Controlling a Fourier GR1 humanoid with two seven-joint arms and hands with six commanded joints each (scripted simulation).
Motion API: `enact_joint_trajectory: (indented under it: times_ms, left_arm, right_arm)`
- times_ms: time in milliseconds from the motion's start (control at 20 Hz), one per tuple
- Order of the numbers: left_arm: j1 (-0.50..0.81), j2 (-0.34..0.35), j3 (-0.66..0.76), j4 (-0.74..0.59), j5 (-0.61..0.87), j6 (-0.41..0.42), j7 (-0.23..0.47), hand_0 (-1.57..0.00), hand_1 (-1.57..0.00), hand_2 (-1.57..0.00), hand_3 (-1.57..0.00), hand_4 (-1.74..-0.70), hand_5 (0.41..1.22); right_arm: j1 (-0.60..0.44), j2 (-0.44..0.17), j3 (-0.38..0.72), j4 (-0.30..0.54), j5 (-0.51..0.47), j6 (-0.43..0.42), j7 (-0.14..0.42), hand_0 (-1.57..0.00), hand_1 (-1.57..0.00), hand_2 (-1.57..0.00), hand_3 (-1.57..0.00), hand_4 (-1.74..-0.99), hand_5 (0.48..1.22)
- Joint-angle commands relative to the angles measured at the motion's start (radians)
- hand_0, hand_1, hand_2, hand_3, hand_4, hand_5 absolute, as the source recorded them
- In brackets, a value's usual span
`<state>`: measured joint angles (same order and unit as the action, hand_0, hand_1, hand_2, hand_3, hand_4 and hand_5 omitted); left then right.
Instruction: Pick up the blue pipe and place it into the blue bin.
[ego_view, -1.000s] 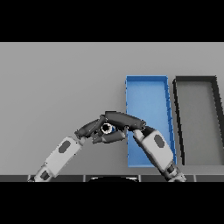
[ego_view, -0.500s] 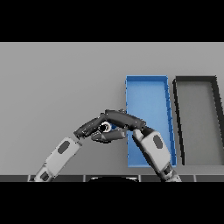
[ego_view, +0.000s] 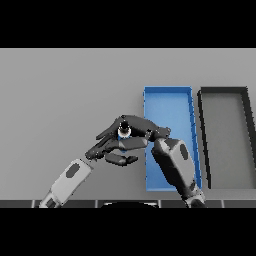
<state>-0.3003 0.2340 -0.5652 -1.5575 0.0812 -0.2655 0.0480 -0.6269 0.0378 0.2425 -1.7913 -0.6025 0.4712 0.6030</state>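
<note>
The blue pipe (ego_view: 123, 132) shows as a pale ring-shaped end between the dark fingers of my two hands, above the table just left of the blue bin (ego_view: 167, 102). My right hand (ego_view: 142, 128) reaches in from the lower right, across the bin's left side, and its fingers are curled round the pipe. My left hand (ego_view: 111, 147) comes in from the lower left and sits right below the pipe. Its fingers are stretched out and its thumb (ego_view: 122, 159) is spread away beneath. Most of the pipe's body is hidden by the fingers.
A black bin (ego_view: 227, 135) stands right of the blue bin, close beside it. My right forearm (ego_view: 175, 162) covers part of the blue bin's near half. Grey table stretches to the left and behind the hands.
The pipe has moved up in the view with my right hand. My left hand has stayed about where it was, and its thumb now hangs apart below.
</note>
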Motion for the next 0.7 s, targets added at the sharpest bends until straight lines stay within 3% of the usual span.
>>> enact_joint_trajectory:
  times_ms: [0,150,350,650]
  left_arm:
    - [-0.005,0.006,0.007,-0.001,0.012,-0.008,0.009,0.0,0.0,0.0,0.0,-0.87,0.523]
    - [0.001,0.005,0.002,-0.002,0.004,-0.004,0.012,0.0,0.0,0.0,0.0,-0.86,0.503]
    - [0.011,0.018,-0.002,-0.024,0.005,-0.009,0.009,0.0,0.0,0.0,0.0,-0.87,0.485]
    - [0.017,0.02,-0.005,-0.031,-0.009,0.003,0.023,0.0,0.0,0.0,0.0,-0.84,0.481]
  right_arm:
    - [-0.036,-0.016,-0.003,0.006,-0.025,-0.027,0.003,-1.57,-1.57,-1.57,-1.57,-1.493,1.221]
    - [-0.159,-0.104,-0.03,0.001,-0.112,-0.132,0.0,-1.57,-1.57,-1.57,-1.57,-1.493,1.221]
    - [-0.348,-0.171,-0.131,0.074,-0.128,-0.151,-0.05,-1.57,-1.57,-1.57,-1.57,-1.496,1.221]
    - [-0.446,-0.269,-0.254,0.268,0.023,-0.213,-0.108,-1.57,-1.57,-1.57,-1.57,-1.498,1.221]
